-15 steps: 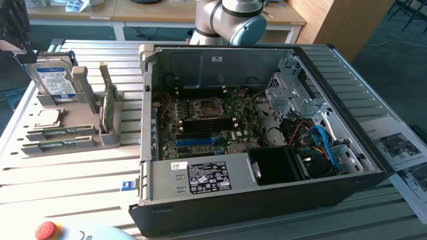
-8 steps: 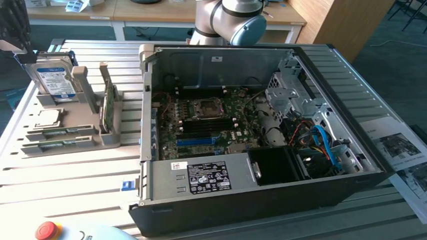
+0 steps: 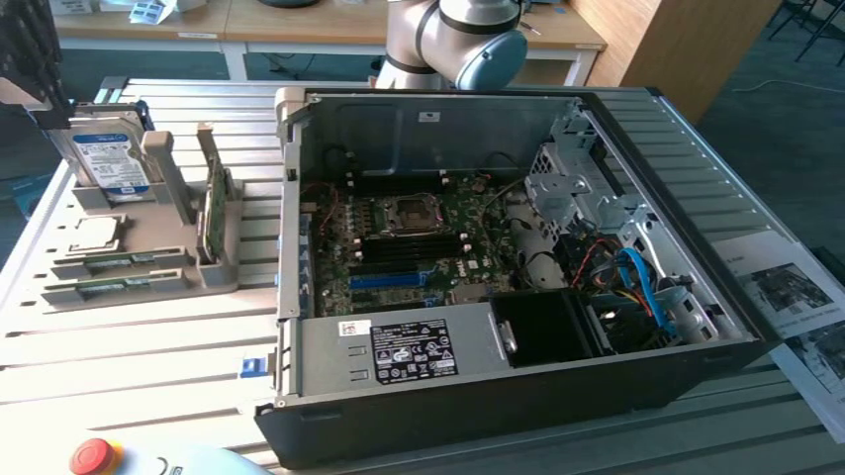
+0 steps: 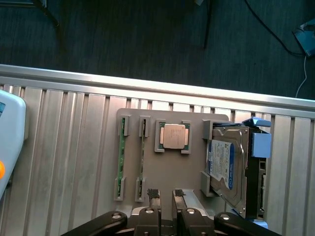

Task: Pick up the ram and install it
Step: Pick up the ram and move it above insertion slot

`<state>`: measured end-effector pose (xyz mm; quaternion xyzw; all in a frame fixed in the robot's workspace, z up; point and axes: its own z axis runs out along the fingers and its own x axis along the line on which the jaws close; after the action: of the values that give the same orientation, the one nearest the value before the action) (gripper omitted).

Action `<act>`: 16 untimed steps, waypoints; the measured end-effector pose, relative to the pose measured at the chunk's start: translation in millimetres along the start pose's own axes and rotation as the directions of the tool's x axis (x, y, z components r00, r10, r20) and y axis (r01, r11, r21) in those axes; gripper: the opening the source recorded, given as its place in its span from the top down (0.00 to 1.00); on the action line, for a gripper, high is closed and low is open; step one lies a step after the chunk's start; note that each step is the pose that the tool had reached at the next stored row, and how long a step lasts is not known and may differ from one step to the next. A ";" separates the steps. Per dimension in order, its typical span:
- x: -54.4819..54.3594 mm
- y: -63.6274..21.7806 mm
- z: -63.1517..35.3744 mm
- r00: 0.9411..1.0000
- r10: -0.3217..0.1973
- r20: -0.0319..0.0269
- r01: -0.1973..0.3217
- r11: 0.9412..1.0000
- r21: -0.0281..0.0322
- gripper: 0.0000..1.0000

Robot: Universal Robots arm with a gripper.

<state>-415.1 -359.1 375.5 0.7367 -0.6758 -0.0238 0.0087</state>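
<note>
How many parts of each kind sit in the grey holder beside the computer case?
Ram sticks: 2
Processor chip: 1
Hard drive: 1
Expansion card: 1
Total: 5

Right before the pincer point(image 4: 167, 194), a grey holder point(image 4: 194, 169) on the ribbed counter point(image 4: 64, 162). Seated in it, a square processor point(image 4: 173, 136) and, farther off to one side, an upright hard drive point(image 4: 224, 164) with blue-white label. Elsewhere, an open computer case point(image 3: 528, 421), motherboard point(image 3: 410, 247) exposed.
</note>
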 end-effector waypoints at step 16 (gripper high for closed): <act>0.2 -0.5 9.8 1.000 0.000 0.000 0.000 1.000 0.000 0.76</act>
<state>-415.1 -359.1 365.6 0.7367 -0.6757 -0.0236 0.0089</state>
